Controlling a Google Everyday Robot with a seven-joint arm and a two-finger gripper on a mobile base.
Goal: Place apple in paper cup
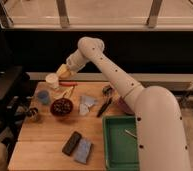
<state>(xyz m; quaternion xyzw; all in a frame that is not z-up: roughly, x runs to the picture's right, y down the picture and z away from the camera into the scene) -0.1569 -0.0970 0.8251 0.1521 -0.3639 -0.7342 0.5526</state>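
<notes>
Over at the far left edge of the wooden table (45, 135) sits a small dark metal cup (33, 114), and just behind it the light blue cup (43, 96). At the back-left corner stands the paper cup (52, 80), upright. The gripper (63, 73) is right beside it, just above and to its right, with something yellowish at its tip that looks like the apple (63, 69); I cannot tell how the fingers are set around it. In front of that is the dark red bowl (62, 106) with dark contents, then a crumpled pale cloth (86, 104) and black tongs (104, 106). Nearer me lie a dark phone-like slab (71, 143) and a blue-grey sponge (83, 150). On the right sits the green tray (115, 150), holding a fork (130, 133). The white arm (112, 75) sweeps back from the gripper to the right
</notes>
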